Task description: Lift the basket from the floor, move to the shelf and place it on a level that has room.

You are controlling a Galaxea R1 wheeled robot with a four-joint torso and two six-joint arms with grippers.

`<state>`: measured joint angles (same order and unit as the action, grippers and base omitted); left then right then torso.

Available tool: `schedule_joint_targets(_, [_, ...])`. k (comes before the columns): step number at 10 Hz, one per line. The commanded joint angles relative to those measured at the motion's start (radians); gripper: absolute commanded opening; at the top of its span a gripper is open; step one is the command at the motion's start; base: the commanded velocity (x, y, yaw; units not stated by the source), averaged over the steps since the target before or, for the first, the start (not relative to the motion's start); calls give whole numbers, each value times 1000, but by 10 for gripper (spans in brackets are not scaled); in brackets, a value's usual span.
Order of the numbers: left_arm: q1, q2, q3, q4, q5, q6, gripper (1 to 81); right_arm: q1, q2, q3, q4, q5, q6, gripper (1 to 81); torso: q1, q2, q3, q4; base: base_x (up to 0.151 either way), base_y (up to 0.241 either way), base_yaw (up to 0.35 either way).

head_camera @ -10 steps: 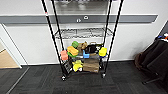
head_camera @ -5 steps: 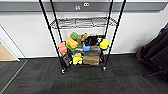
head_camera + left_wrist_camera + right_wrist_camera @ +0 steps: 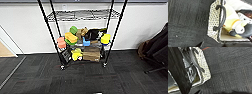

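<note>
Left wrist view: the basket (image 3: 214,21), with its dark handle (image 3: 221,17) and soft toys inside, stands on the carpet (image 3: 186,22). Head view: the shelf (image 3: 82,35) stands straight ahead, its bare wire tier (image 3: 82,15) above the toy-filled ones. Right wrist view: the basket's other end (grip state of both grippers cannot be told).

A broad black bar of the robot's arm (image 3: 176,72) crosses the right wrist view, matte, smooth and without visible markings
</note>
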<state>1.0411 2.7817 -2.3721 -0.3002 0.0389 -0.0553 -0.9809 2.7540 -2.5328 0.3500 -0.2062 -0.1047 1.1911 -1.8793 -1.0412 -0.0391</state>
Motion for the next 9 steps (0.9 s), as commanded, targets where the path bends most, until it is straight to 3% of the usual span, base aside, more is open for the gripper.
schedule_joint_targets(1, [-86, 1, 4, -16, 76, -3, 811, 101, -8, -7, 21, -62, 2, 811, 61, -95, 0, 0, 0, 0, 0])
schedule_joint_targets(2, [-86, 4, 4, -16, 73, -3, 811, 109, 1, -9, 21, -62, 2, 811, 144, -224, 0, 0, 0, 0, 0])
schedule_joint_targets(3, [-92, 12, 4, -16, 73, -3, 811, 116, 9, -12, 21, -62, 2, 811, 105, -165, -1, 0, 0, 0, 0])
schedule_joint_targets(9, [-138, 38, 4, -17, 76, -5, 811, 191, 117, -125, 24, -105, 2, 811, 234, -372, -2, 0, 0, 0, 0])
